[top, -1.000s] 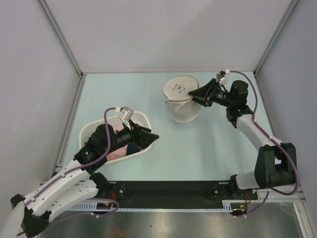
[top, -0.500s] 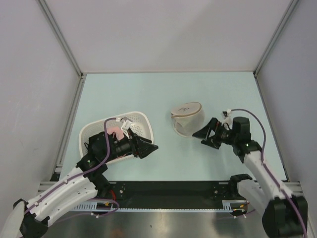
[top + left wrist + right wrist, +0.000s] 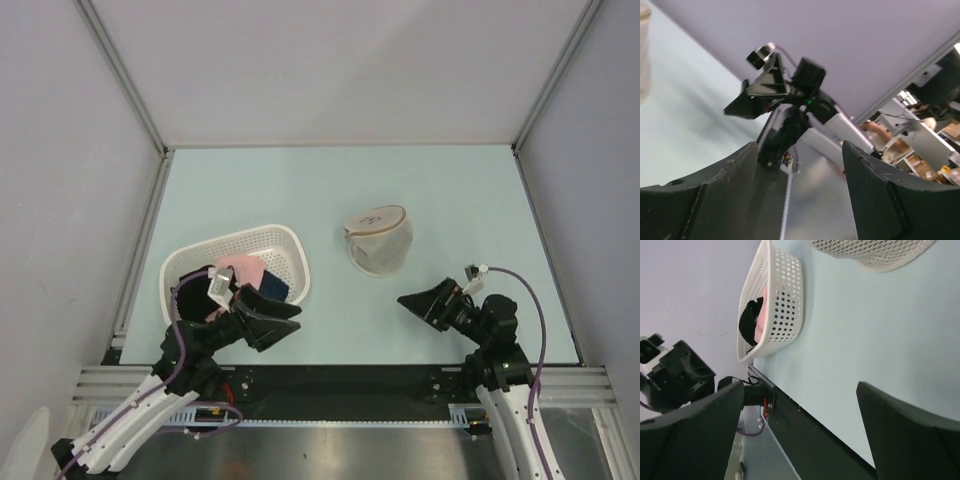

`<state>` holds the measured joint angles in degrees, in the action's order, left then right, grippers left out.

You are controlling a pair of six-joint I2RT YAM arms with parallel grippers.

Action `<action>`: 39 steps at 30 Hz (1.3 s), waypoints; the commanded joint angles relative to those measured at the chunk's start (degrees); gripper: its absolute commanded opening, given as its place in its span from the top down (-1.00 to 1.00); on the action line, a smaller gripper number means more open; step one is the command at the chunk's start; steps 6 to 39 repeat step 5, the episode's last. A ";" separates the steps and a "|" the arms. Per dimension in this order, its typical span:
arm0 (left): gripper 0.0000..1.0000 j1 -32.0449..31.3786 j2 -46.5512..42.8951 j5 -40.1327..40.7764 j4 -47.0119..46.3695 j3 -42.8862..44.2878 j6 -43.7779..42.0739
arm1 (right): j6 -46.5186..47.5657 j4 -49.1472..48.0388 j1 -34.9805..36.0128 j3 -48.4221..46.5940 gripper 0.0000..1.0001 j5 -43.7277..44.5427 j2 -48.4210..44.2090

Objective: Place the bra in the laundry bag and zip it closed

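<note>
Pale booth, soft even light

A mint-green worktop [image 3: 430, 190] sits between plain lilac-grey wall panels [image 3: 340, 70], which are joined by slanting aluminium posts [image 3: 122, 72]. A black rail [image 3: 350, 380] edges the near side. Few shadows show.

The table top [image 3: 450, 200] is a smooth, matt pale blue-green sheet. At centre frame the laundry bag [image 3: 378, 240] is cream open-weave mesh cloth, slightly stiff. The basket [image 3: 290, 243] at lower left is white moulded plastic, perforated, with a faint sheen. Inside it, the pink garment [image 3: 243, 268] and the navy cloth [image 3: 272, 285] are soft and dull, and the bra [image 3: 747, 322] is matt black fabric. The left gripper [image 3: 290, 320] has matt black plastic fingers [image 3: 705, 200] with fine scuffs. The rail [image 3: 350, 440] along the bottom edge is brushed metal; the walls [image 3: 330, 70] are flat matt panels.
</note>
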<state>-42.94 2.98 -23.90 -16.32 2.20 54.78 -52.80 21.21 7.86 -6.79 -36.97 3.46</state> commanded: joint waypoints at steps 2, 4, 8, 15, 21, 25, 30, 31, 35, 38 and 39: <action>-0.47 0.05 -8.53 -2.99 -2.05 -12.30 4.90 | -5.21 -5.29 0.49 6.69 -0.99 0.33 0.66; -0.47 0.05 -5.81 -4.22 -2.75 -12.39 2.53 | -6.78 -9.42 0.41 10.02 -0.99 0.67 1.89; -0.47 0.05 -3.88 -4.92 -5.37 -12.48 2.43 | -7.93 -14.83 0.40 10.73 -1.00 -0.63 2.16; -0.47 0.05 -3.88 -4.92 -5.37 -12.48 2.43 | -7.93 -14.83 0.40 10.73 -1.00 -0.63 2.16; -0.47 0.05 -3.88 -4.92 -5.37 -12.48 2.43 | -7.93 -14.83 0.40 10.73 -1.00 -0.63 2.16; -0.47 0.05 -3.88 -4.92 -5.37 -12.48 2.43 | -7.93 -14.83 0.40 10.73 -1.00 -0.63 2.16; -0.47 0.05 -3.88 -4.92 -5.37 -12.48 2.43 | -7.93 -14.83 0.40 10.73 -1.00 -0.63 2.16; -0.47 0.05 -3.88 -4.92 -5.37 -12.48 2.43 | -7.93 -14.83 0.40 10.73 -1.00 -0.63 2.16; -0.47 0.05 -3.88 -4.92 -5.37 -12.48 2.43 | -7.93 -14.83 0.40 10.73 -1.00 -0.63 2.16; -0.47 0.05 -3.88 -4.92 -5.37 -12.48 2.43 | -7.93 -14.83 0.40 10.73 -1.00 -0.63 2.16; -0.47 0.05 -3.88 -4.92 -5.37 -12.48 2.43 | -7.93 -14.83 0.40 10.73 -1.00 -0.63 2.16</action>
